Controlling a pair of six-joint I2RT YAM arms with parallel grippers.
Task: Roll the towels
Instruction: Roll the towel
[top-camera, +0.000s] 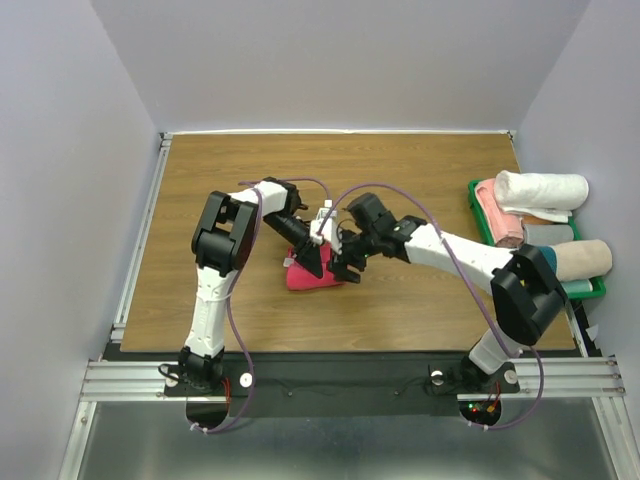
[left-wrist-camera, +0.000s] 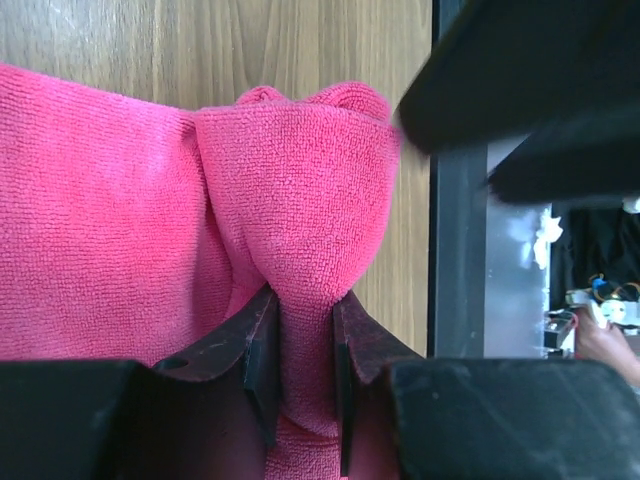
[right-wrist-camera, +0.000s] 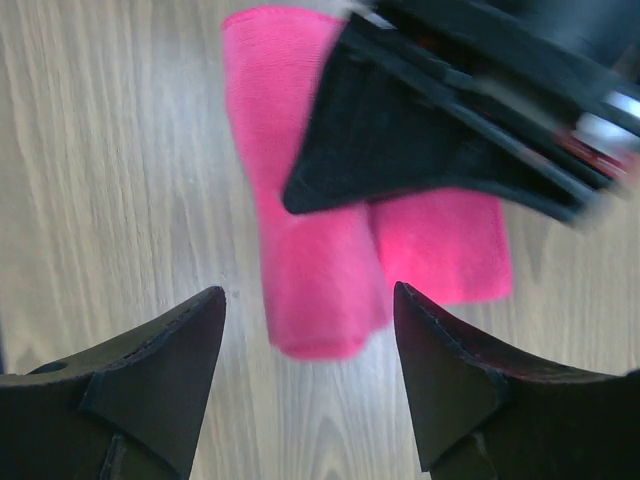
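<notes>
A green bin sits at the 3 o'clock edge of the wooden table, packed with rolled cloths. A white rolled towel lies across the top at its 12 o'clock end, with a salmon-pink towel just beside it toward 9 o'clock. A grey towel sits in the middle, and a beige rolled towel is at the 6 o'clock end, overhanging the rim toward 3 o'clock. The pinkish-red towel lies near the table's centre, a little toward 6 o'clock, well apart from the bin. It is partly rolled. In the right wrist view a thick roll runs from 12 to 6 o'clock, with a flat flap joined on its 3 o'clock side. The left gripper reaches in from 11 o'clock. In its own camera its fingers are pressed onto a bunched fold of the towel, with cloth squeezed between them and bulging above toward 12 o'clock. The right gripper comes in from 3 o'clock, its tips just beside the left one's. Its jaws are spread wide, straddling the roll's near end without touching it.
</notes>
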